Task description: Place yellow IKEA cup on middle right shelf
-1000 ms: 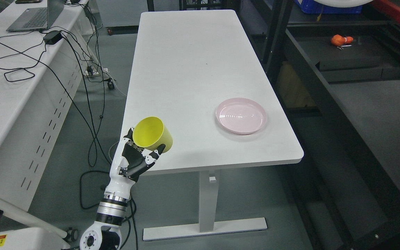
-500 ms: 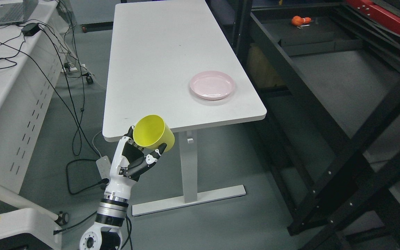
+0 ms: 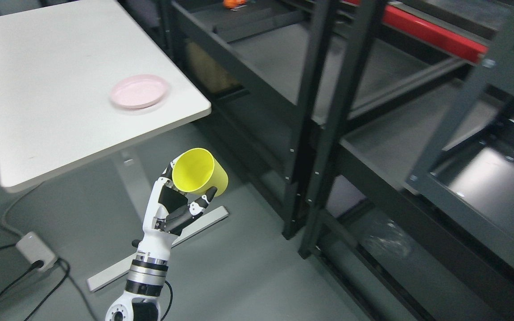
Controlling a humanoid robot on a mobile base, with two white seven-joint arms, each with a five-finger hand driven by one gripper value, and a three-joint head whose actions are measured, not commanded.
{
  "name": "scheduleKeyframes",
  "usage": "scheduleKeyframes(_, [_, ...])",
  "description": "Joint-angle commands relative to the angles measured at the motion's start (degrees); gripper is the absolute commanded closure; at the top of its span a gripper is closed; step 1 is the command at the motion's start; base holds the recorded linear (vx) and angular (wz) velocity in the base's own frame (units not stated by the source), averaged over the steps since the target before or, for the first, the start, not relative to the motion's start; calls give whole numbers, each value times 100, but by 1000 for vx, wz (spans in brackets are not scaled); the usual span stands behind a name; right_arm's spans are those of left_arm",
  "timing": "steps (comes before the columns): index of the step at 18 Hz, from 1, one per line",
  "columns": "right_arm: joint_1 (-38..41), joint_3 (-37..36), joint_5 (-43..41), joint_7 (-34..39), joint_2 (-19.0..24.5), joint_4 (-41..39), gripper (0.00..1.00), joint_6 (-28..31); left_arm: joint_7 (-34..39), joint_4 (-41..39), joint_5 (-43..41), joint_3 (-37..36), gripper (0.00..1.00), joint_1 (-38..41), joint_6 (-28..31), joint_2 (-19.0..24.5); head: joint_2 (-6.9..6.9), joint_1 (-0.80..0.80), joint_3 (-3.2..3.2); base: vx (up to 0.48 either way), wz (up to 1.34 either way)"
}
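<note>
The left hand (image 3: 174,209) grips one yellow cup (image 3: 200,172), tilted with its mouth toward the camera, held over the floor between the desk (image 3: 38,147) and the black shelf rack (image 3: 324,116). One pink plate (image 3: 138,91) lies near the desk's corner. An orange thing (image 3: 234,2) on a far shelf is cut off by the top edge and blurred.

No text, label, brand, number or sign can be read anywhere in the head view: not on the cup, the table, the plate or the shelving.
</note>
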Motion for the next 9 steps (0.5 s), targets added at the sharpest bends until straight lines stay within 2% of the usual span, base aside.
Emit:
scheduleKeyframes(1, [78, 97, -141, -5, -100, 0, 1, 5, -2, -101, 12, -422, 100, 149, -169, 100, 0, 0, 0, -249, -1081])
scheduleKeyframes(6, [78, 97, -141, -5, -100, 0, 1, 5, -2, -92, 12, -685, 100, 166, -380, 100, 0, 0, 0, -189, -1152])
scheduleKeyframes(9, [78, 97, -141, -5, -100, 0, 1, 5, -2, -109, 12, -703, 100, 245, -398, 100, 0, 0, 0, -65, -1022])
